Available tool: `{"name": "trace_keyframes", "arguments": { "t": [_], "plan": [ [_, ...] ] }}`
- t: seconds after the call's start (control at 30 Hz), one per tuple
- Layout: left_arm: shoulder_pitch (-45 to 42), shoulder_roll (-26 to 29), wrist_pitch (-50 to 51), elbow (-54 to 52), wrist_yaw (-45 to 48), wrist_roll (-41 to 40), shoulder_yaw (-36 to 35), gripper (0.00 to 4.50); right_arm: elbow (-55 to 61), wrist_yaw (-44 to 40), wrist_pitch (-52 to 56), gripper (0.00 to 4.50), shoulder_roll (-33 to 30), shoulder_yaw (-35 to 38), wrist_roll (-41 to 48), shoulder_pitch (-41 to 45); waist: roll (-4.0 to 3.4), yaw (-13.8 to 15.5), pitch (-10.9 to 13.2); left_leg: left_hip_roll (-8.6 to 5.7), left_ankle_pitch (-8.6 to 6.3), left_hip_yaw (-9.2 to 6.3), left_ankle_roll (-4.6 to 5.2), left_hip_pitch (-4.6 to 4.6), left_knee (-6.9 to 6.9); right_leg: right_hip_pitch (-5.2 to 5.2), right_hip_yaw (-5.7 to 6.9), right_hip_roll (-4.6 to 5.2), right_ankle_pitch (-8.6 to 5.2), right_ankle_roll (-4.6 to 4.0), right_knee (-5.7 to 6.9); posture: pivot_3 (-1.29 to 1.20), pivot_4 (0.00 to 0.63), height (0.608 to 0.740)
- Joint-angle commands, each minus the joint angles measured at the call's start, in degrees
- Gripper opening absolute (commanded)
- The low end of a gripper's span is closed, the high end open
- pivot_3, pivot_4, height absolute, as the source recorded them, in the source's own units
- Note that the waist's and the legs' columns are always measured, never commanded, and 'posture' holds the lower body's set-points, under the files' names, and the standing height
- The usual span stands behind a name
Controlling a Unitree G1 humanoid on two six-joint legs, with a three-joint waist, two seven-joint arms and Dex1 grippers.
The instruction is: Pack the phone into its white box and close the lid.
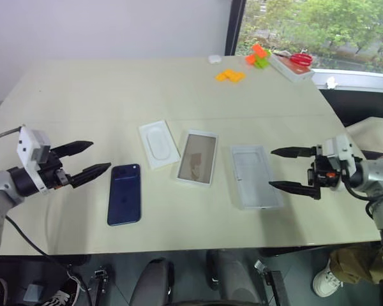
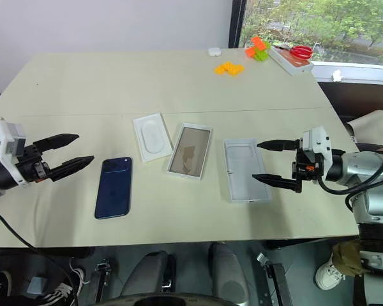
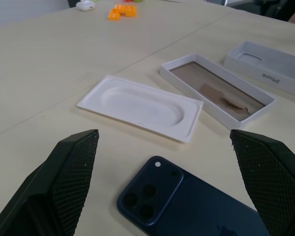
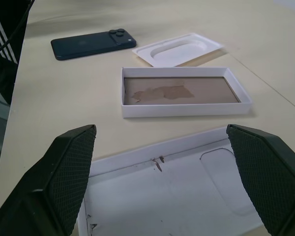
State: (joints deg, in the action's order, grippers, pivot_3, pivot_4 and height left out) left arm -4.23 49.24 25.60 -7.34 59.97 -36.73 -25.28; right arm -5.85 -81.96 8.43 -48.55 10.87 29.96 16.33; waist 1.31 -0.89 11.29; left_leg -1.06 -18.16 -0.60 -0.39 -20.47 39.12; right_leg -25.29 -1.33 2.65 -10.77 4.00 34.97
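Observation:
The dark navy phone (image 1: 124,194) lies flat, camera side up, on the cream table (image 1: 83,95), left of centre. My left gripper (image 1: 101,155) hovers open just to its left, fingers pointing at it. The white box (image 1: 196,157), with a brownish floor, sits empty at the middle. To its right lies the lid (image 1: 255,176), pale inside facing up. My right gripper (image 1: 271,168) stands open at the lid's right edge, just above it. The right wrist view looks over the lid (image 4: 187,187) toward the white box (image 4: 182,93) and the phone (image 4: 93,43).
A flat white insert (image 1: 158,144) with an oval recess lies between phone and box. At the far right corner are orange blocks (image 1: 230,75), green and orange blocks (image 1: 258,56), red scissors (image 1: 300,59) on a flat box, and a small white case (image 1: 214,58). Chairs stand under the front edge.

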Motion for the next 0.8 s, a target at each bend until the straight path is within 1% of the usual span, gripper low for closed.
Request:
{"name": "trace_keyframes", "arguments": {
  "t": [0.03,0.2,0.4,0.47,0.63,0.7,0.8],
  "plan": [
    [-1.00,-0.03,-0.83,-0.91,-0.33,-0.20,-0.47,4.50,0.47,0.10,-1.15,4.45,-0.18,0.63,-0.17,0.02,0.00,0.03,0.00,0.00,0.00,0.00,0.00,-0.01,0.00,0.00,0.00,0.01,0.01,-0.02,0.00,0.00,0.150,0.740],
    [-0.87,0.64,-0.85,-0.08,0.15,0.67,0.22,4.50,0.46,1.33,-2.27,4.45,0.42,0.72,-0.91,-0.44,0.00,0.07,0.00,-0.02,0.00,0.01,0.00,0.00,0.00,0.00,0.00,0.03,0.01,-0.02,-0.01,0.00,0.150,0.740],
    [0.51,3.28,4.15,0.63,1.34,0.51,1.74,4.50,0.22,3.10,-0.89,4.45,0.11,-0.46,-2.06,-0.21,0.00,-0.15,0.00,-0.01,0.00,0.01,0.00,0.00,0.00,0.00,-0.01,0.00,-0.01,0.01,0.00,0.00,0.150,0.740],
    [0.00,2.94,4.15,0.86,0.65,0.68,1.57,4.50,0.02,3.45,0.47,4.45,-0.27,-0.51,-1.81,-0.24,0.00,-0.09,0.00,-0.01,0.00,0.02,0.00,0.00,0.00,-0.01,-0.01,0.00,-0.02,0.02,0.00,0.00,0.150,0.740],
    [-0.68,4.76,9.23,0.69,0.34,0.60,3.02,4.50,-0.91,5.45,0.56,4.45,0.57,-0.31,-2.15,0.62,0.00,-0.01,0.00,-0.01,0.00,0.01,0.00,0.00,0.00,0.00,-0.01,0.01,-0.03,0.04,0.00,0.00,0.150,0.740],
    [-1.88,4.65,10.90,1.25,-0.91,0.51,3.28,4.50,-0.96,6.36,-0.65,4.45,0.89,-0.53,-3.05,0.74,0.00,0.02,0.00,-0.01,0.00,0.01,0.00,0.00,0.00,-0.01,-0.01,0.01,-0.02,0.04,0.00,0.00,0.150,0.740],
    [-3.94,3.69,12.60,2.74,-2.93,0.05,2.99,4.50,-0.52,10.12,0.84,4.45,1.03,-1.46,-5.23,0.69,0.01,0.01,0.00,-0.01,0.00,0.00,0.00,0.00,0.00,-0.01,0.00,0.00,-0.02,0.04,0.01,0.00,0.150,0.740]
  ]
}}
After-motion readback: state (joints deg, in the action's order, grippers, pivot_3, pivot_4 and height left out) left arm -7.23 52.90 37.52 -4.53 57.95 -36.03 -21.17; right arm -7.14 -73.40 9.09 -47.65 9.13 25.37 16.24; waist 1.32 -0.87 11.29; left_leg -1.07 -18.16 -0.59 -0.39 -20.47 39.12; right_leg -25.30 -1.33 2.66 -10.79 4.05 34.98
